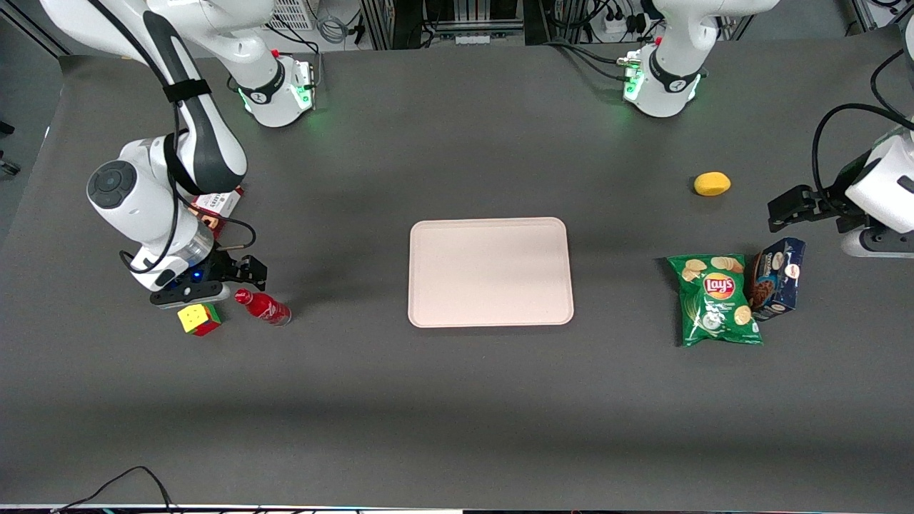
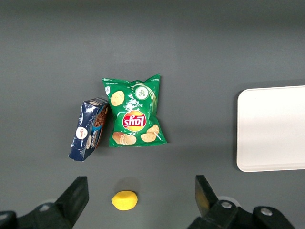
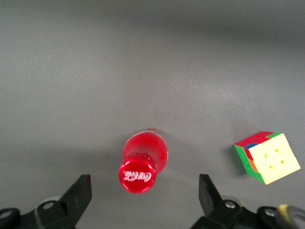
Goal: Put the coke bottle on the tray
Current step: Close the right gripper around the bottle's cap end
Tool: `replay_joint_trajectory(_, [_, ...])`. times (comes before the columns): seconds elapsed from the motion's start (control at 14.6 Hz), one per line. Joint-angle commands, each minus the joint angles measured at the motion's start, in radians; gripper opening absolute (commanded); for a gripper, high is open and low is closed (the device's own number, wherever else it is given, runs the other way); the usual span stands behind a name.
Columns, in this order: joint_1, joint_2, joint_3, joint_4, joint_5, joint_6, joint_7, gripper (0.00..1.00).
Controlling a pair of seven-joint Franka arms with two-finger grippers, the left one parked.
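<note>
Red box (image 1: 220,205) mostly hidden by the working arm, near the hand (image 1: 214,282).

— Any lettering you can make out?

— The coke bottle (image 3: 141,164) has white "Coca-Cola" script on its red cap. The green chip bag (image 1: 716,300) carries the "Lay's" logo.

— And the dark blue box (image 1: 777,278) beside that bag?

— A round white mark is on it, possibly a brand logo, but I can't read it.
</note>
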Motion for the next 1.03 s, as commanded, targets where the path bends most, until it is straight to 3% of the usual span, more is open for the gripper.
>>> replay_joint_trajectory(0.0, [0.002, 0.038, 0.002, 0.028, 0.019, 0.03, -0.035, 1.0])
replay_joint_trajectory(0.62, [0.0, 0.05, 0.002, 0.016, 0.019, 0.019, -0.035, 1.0])
replay_joint_trajectory(0.69, [0.0, 0.05, 0.003, 0.016, 0.019, 0.02, -0.035, 0.95])
replay_joint_trajectory(0.75, [0.0, 0.05, 0.003, 0.016, 0.019, 0.019, -0.035, 0.83])
replay_joint_trajectory(0.96, [0.0, 0.05, 0.011, 0.019, 0.019, 0.019, -0.044, 0.38])
